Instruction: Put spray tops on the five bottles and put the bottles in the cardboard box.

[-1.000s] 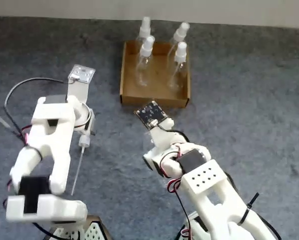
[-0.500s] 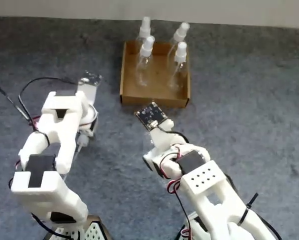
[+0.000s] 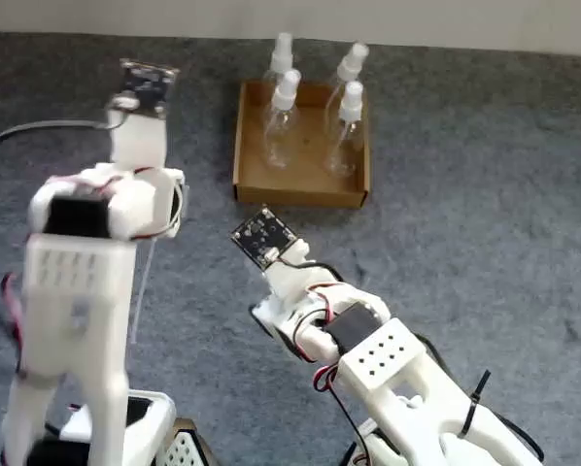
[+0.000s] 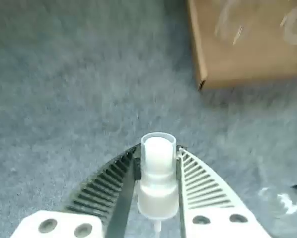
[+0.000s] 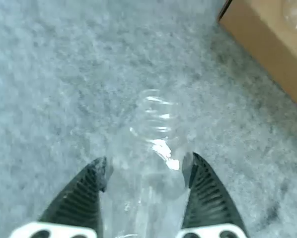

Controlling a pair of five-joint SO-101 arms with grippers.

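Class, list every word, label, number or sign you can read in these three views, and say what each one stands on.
No text can be read in any view.
The cardboard box: plain brown, no print visible.
The four capped bottles in it, the uncapped bottle and the spray top: no labels visible.
The circuit boards on the arms' wrists: tiny marks, too small to read.

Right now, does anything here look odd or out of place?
Nothing stands out. Four capped bottles stand in the box. The left gripper holds the spray top, and the right gripper holds the uncapped bottle.
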